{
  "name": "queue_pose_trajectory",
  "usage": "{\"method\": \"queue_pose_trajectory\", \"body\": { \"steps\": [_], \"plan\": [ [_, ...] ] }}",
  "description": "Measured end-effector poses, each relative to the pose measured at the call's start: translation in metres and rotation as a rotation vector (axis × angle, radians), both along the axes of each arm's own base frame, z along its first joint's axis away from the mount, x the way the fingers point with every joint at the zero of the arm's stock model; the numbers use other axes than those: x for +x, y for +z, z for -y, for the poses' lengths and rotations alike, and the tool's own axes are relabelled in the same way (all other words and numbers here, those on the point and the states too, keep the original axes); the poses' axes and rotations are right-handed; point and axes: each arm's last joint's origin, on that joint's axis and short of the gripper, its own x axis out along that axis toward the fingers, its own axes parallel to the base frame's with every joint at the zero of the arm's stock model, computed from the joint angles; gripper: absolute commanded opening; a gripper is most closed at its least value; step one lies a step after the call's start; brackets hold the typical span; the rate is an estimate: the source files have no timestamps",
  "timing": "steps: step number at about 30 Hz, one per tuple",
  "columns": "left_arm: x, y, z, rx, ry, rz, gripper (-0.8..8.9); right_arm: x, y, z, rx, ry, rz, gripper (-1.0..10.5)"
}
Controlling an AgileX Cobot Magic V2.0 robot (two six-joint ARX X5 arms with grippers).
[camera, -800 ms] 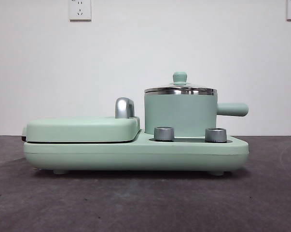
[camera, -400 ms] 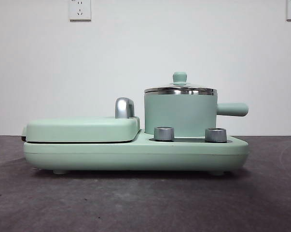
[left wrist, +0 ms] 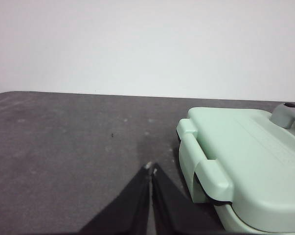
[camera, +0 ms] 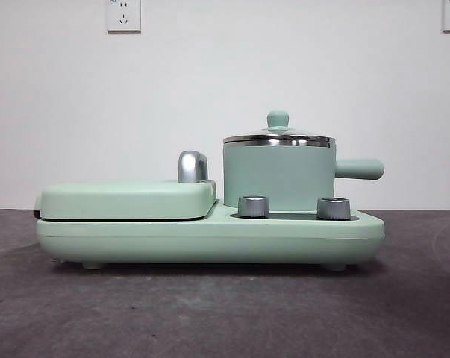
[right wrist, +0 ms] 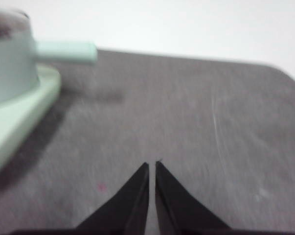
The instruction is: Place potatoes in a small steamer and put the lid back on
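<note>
Nothing has shifted since a second ago: the glass lid (camera: 278,137) with its rounded green knob still sits on the small steamer (camera: 278,175), a smooth mint cylinder on the matte cooker base (camera: 210,237). The left gripper (left wrist: 150,169) and right gripper (right wrist: 152,165) (both empty) hover over dark table (camera: 225,313), jaws pressed together.

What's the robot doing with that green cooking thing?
Nothing is being handled right now. The small steamer sits on the green cooker base with the lid on top. No potato shows in any view. The left gripper hangs shut over the table beside the griddle cover. The right gripper is shut too, on the pot's side.
</note>
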Motion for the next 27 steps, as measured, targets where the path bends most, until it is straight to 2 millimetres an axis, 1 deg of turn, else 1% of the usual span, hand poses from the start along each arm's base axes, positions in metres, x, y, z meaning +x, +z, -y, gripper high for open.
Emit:
{"method": "queue_pose_trajectory", "body": {
  "steps": [27],
  "plan": [
    [0.0000, -0.0001, 0.0000, 0.000, 0.000, -0.002, 0.06, 0.0000, 0.0002, -0.0003, 0.015, 0.001, 0.002, 0.2]
  ]
}}
